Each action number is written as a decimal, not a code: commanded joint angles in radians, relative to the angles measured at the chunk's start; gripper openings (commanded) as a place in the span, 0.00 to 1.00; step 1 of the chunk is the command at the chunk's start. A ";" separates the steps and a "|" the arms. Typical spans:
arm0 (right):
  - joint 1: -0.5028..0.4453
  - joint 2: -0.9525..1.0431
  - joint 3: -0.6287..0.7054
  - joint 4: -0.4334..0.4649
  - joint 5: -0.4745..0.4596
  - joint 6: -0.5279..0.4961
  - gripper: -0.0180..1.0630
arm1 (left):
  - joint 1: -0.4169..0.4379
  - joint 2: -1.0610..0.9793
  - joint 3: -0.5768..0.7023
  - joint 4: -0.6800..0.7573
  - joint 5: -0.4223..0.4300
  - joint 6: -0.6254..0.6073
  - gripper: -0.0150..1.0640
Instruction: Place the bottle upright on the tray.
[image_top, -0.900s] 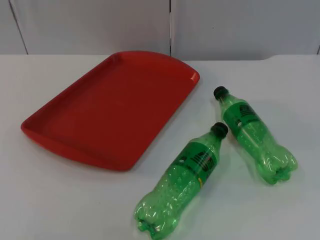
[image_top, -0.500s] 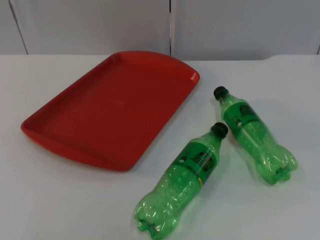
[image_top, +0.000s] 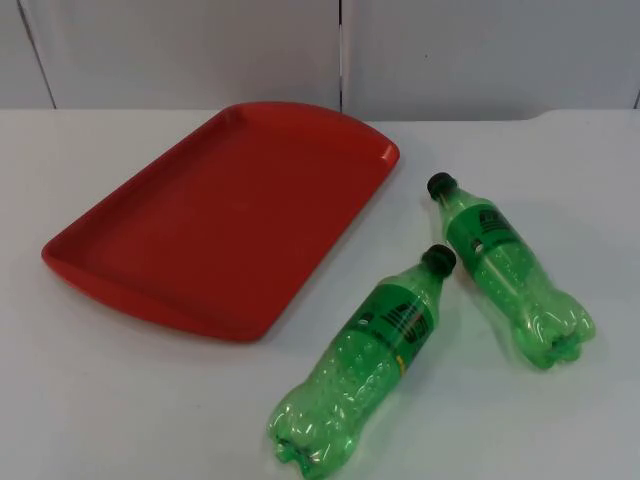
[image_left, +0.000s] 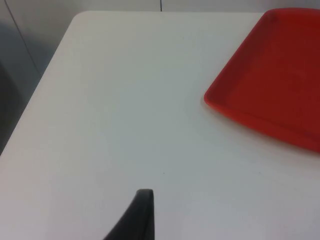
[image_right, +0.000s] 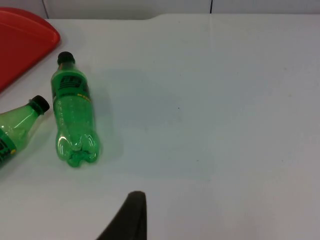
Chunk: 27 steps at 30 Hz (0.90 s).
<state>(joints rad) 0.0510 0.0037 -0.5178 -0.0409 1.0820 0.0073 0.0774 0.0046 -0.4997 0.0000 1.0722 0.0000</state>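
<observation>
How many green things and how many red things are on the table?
Green: 2, the green plastic bottle nearer the red tray and the green plastic bottle farther from it, both lying on their sides.
Red: 1, the red plastic tray.
Total: 3

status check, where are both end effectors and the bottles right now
Left end effector over bare table beside red tray; right end effector short of bottles. Two green bottles, near and far, lying flat off tray. Nothing blocking.
</observation>
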 joint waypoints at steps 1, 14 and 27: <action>-0.007 -0.004 0.003 -0.002 -0.005 0.000 0.99 | 0.003 -0.005 0.004 0.011 0.002 -0.007 0.99; -0.007 -0.004 0.003 -0.002 -0.005 0.000 0.99 | 0.003 -0.005 0.004 0.011 0.002 -0.007 0.99; -0.007 -0.004 0.003 -0.002 -0.005 0.000 0.99 | 0.003 -0.005 0.004 0.000 -0.001 -0.007 0.99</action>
<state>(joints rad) 0.0510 0.0037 -0.5178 -0.0409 1.0820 0.0073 0.0774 0.0046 -0.4997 0.0000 1.0722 0.0000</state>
